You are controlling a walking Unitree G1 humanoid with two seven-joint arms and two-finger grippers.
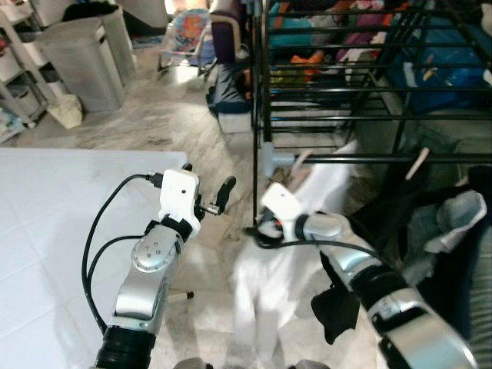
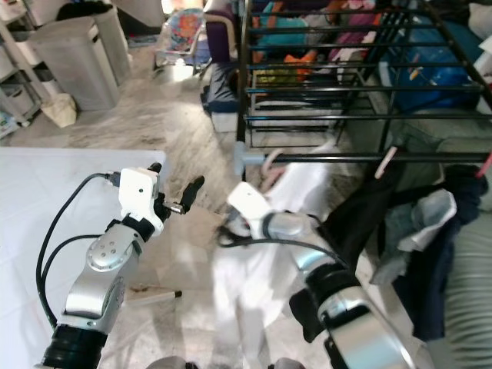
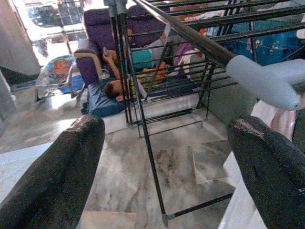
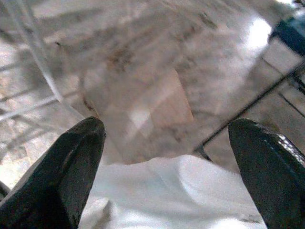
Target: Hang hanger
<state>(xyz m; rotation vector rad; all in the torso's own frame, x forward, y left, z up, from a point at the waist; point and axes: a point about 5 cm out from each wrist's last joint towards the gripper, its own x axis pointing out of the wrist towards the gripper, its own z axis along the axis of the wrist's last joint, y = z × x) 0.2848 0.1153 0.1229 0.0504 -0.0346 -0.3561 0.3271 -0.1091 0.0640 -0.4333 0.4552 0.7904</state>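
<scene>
The left gripper is held with fingers spread, nothing between them. Just to its right, the right gripper, fingers also spread, is seen above a white garment hung on a pale hanger beside the drying rack.

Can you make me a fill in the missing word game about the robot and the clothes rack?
1. The garment hanging beside the drying rack right by the right tool is ____ in colour.
2. The left tool holds nothing; its fingers are ____.
3. The bars of the rack are ____ in colour.
4. The tall bin far back on the left is ____.

Missing words: white; open; black; grey
</scene>
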